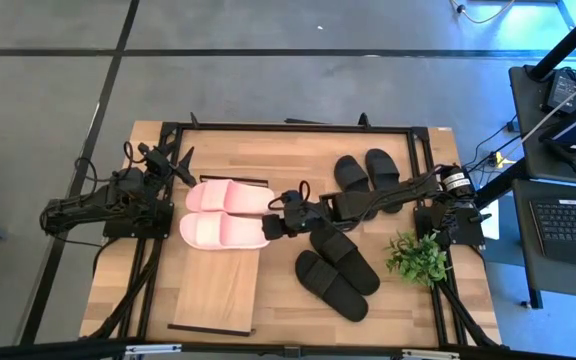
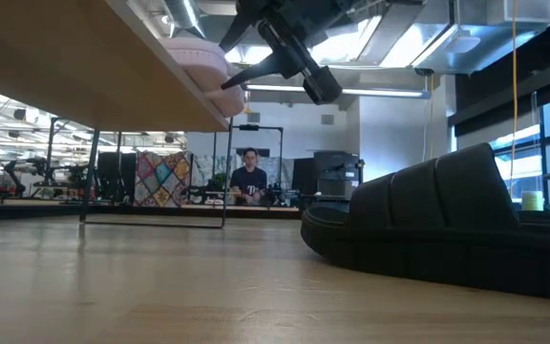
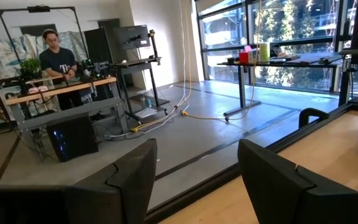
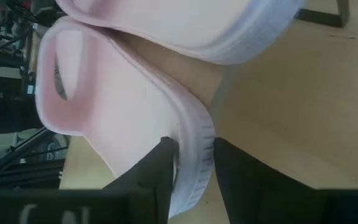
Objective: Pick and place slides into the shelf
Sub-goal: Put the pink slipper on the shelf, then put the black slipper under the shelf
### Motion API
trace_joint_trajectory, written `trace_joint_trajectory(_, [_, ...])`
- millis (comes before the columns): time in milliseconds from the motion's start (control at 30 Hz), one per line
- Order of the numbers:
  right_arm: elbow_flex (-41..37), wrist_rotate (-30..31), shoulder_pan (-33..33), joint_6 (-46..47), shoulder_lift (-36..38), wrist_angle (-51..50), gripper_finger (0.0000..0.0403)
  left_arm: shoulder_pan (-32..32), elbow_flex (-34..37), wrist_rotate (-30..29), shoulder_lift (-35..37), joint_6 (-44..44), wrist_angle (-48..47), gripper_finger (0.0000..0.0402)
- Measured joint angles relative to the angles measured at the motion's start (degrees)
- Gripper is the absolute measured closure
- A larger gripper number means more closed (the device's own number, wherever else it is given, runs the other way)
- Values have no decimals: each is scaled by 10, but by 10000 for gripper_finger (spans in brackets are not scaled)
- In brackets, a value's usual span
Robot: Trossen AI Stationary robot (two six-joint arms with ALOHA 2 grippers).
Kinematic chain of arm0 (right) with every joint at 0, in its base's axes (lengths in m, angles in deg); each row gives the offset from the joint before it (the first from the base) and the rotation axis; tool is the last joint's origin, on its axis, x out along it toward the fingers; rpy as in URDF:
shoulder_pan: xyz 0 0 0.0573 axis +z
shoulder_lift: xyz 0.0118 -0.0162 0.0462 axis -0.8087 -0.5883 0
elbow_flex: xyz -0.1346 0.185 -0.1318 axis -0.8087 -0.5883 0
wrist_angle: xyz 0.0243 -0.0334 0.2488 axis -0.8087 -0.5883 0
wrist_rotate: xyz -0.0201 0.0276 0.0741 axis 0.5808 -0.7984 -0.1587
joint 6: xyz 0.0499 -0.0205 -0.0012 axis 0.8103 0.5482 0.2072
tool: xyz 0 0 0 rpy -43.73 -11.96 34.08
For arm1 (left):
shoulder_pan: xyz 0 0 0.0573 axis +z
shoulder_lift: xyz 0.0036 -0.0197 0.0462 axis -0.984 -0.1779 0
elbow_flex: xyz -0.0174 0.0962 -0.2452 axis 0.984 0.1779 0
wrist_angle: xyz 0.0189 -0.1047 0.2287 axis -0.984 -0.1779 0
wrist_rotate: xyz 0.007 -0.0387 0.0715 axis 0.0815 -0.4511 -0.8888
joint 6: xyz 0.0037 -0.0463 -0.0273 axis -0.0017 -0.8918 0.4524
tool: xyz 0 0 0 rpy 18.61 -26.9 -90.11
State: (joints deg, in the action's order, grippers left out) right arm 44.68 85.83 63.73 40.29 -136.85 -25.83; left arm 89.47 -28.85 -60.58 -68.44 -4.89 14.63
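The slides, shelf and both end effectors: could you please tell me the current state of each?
Pink slides: side by side on the shelf.
Black pair: flat on the table, far side.
Black pair: flat on the table, near side.
Right end effector: shut on the nearer pink slide's edge.
Left end effector: open, empty, above the table's left end.
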Motion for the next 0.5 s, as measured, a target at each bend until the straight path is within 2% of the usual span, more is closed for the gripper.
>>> trace_joint_trajectory(133, [0,-1,0,-11,0,14,263,0,0,0,0,0,0,185])
trace_joint_trajectory(367, [0,-1,0,1,0,6,187,0,0,14,0,1,0,185])
trace_joint_trajectory(500, [0,-1,1,3,2,-15,158,0,0,17,0,0,-3,185])
